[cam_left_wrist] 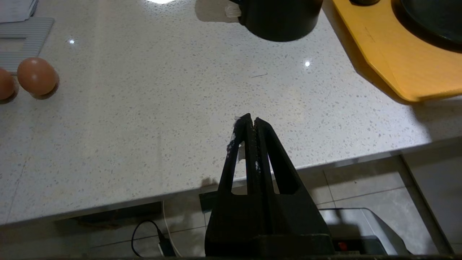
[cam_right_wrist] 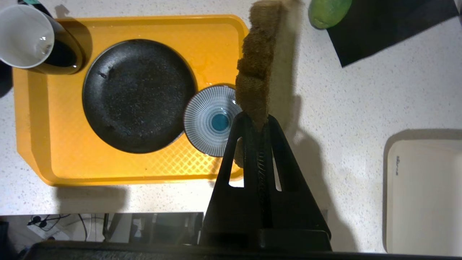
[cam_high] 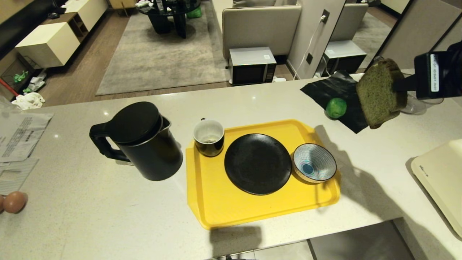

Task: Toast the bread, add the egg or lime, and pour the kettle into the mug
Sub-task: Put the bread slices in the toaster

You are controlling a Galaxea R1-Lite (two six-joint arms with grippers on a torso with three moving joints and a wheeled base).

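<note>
Room: pale speckled stone counter (cam_high: 108, 216); beyond it a grey rug and a microwave on the wood floor.

Head view, kettle: tall matte-black cylindrical kettle (cam_high: 144, 141), lid on, stands on the counter left of the tray.
Head view, tray: flat yellow plastic tray (cam_high: 260, 206) carries the glossy black mug with white inside (cam_high: 208, 137), a round black plate (cam_high: 257, 163) and a blue-and-white striped bowl (cam_high: 314, 162), in a row.
Head view, lime: round bright-green lime (cam_high: 336, 107) lies on a black sheet (cam_high: 335, 86), back right.
Head view, bread: square slice of greenish bread (cam_high: 379, 94) hangs in the air above the counter, right of the lime, gripped at its edge by the right gripper (cam_high: 401, 85).
Head view, egg: brown egg (cam_high: 14, 201) at the counter's left edge.

Left wrist view: left gripper (cam_left_wrist: 251, 121) clamped together, empty, over the counter's near edge; two brown eggs, the kettle base and a tray corner visible.

Right wrist view: black fingers (cam_right_wrist: 278, 137) pinched on the slice's edge, slice edge-on above the bowl's rim; a cream appliance (cam_right_wrist: 426, 195) to one side.
</note>
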